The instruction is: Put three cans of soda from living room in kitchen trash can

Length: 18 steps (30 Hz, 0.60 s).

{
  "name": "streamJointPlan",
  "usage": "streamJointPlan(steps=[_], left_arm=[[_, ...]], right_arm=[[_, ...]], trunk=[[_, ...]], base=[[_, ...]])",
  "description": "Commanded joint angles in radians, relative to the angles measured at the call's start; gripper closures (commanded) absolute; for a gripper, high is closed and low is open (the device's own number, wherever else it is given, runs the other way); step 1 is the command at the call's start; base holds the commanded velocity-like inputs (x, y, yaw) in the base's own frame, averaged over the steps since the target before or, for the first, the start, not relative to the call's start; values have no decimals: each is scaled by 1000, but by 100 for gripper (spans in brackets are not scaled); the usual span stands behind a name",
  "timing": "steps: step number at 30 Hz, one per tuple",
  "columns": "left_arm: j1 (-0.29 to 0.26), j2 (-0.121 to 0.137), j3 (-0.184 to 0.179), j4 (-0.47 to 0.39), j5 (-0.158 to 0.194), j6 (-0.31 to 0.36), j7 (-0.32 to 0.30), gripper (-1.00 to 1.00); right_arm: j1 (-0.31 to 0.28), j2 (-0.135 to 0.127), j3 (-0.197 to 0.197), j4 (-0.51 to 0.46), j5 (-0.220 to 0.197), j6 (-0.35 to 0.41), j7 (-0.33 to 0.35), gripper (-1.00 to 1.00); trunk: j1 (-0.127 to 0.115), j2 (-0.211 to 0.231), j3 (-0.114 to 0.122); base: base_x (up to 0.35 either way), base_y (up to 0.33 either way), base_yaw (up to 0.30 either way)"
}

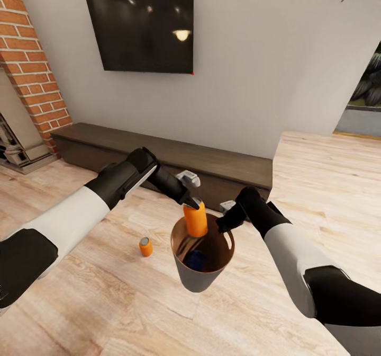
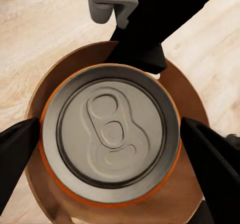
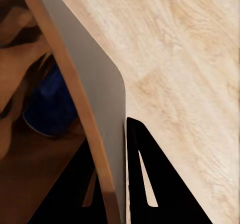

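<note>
Silver-grey and ringed in orange, the pull-tab top of a cylindrical soda can (image 2: 111,139) sits close under the left wrist camera, the left gripper (image 1: 193,203) clamped on its upper sides with a black finger (image 2: 17,154) at either flank. From the head view the can hangs upright, its lower half already inside the mouth of a round tapered trash can (image 1: 186,277), pale grey-beige outside and brown within, which is held off the light wood floor (image 1: 106,303). Right gripper (image 1: 228,223) pinches the bin's thin wall at the rim, one finger (image 3: 150,184) outside and one inside, seen in the right wrist view. A dark blue object (image 3: 47,109) lies at the bin's bottom; what it is cannot be told. A second orange can (image 1: 145,246) stands on the floor beside the bin, in front of a long dark-wood surface (image 1: 159,152) below a black wall screen (image 1: 142,25).

Such a can looks light, rigid and smooth, likely to slip unless gripped across its sides near the top; the bin seems light and stiff enough to be carried by its rim.
</note>
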<state>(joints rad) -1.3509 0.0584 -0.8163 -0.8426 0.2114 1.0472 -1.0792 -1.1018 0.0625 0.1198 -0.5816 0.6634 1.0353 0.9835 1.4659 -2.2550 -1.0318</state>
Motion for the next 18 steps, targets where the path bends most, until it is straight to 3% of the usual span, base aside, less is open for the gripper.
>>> streamJointPlan(steps=[1,4,5,9,18], left_arm=[[2,-5,0,0,0,0,14,100],[4,-19,0,0,-1,0,40,100],[7,-34,-1,1,-2,0,76,100],[38,-42,-3,0,-3,0,125,100],[102,-45,-65,0,-46,0,144,100]], right_arm=[[-4,2,-2,5,-21,12,0,100],[-11,8,-3,11,-21,12,-10,100],[-21,11,-3,17,-21,12,-15,100],[-33,12,-3,30,-21,12,-18,100],[-52,15,-4,48,-21,12,-20,100]], trunk=[[0,0,0],[0,0,0],[0,0,0],[0,0,0],[0,0,0]], base=[[0,0,0],[0,0,0],[0,0,0],[0,0,0],[0,0,0]])
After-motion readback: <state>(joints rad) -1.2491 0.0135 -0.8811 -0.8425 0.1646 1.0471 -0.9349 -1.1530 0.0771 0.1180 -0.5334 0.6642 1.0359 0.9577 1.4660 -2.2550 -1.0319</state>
